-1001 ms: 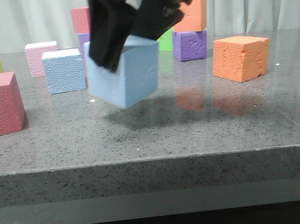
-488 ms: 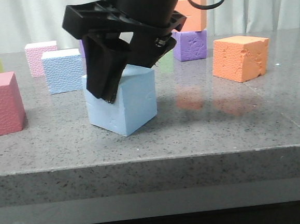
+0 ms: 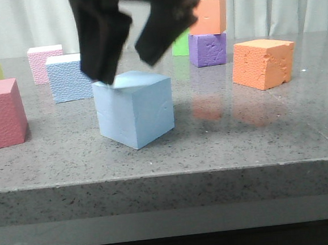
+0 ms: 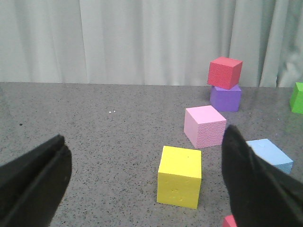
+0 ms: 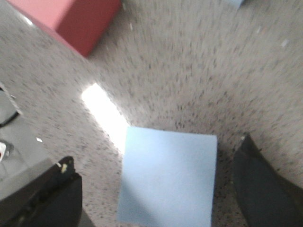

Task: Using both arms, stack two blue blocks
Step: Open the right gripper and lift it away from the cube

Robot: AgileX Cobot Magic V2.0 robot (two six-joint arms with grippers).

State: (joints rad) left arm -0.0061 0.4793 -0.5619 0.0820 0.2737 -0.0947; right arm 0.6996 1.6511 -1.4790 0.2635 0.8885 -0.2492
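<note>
A grey speckled stone desk point(image 3: 223, 146) carries a scatter of coloured foam cubes, seen from the front with pale curtains behind.

The smooth blue block point(image 3: 134, 109) rests flat on the desk near the front edge, a little left of centre. Directly above it hangs the right hand point(image 3: 129, 57), its two dark fingers spread wide, one over each side of the block's top. It grips nothing. The left finger's tip point(image 3: 100, 71) sits at the block's upper left corner; whether it touches cannot be told. In the blurred right wrist view the same smooth block point(image 5: 168, 177) lies between the parted fingers with a gap on each side.

The pebbled blue block point(image 3: 69, 77) stands further back and to the left, apart from the smooth one, toward the rear left of the desk.

The left hand point(image 4: 147, 184) shows only in its own wrist view. Its fingers are wide apart and hold nothing. Beyond them lie a yellow cube point(image 4: 180, 176), a pink cube point(image 4: 205, 126) and a red cube point(image 4: 224, 72) stacked on a purple cube point(image 4: 226, 98).

In the front view a large red cube point(image 3: 1, 112) sits at the left edge. An orange cube point(image 3: 261, 62) stands toward the right, and a small orange cube point(image 3: 209, 15) tops another purple cube point(image 3: 207, 49) near the rear edge.
</note>
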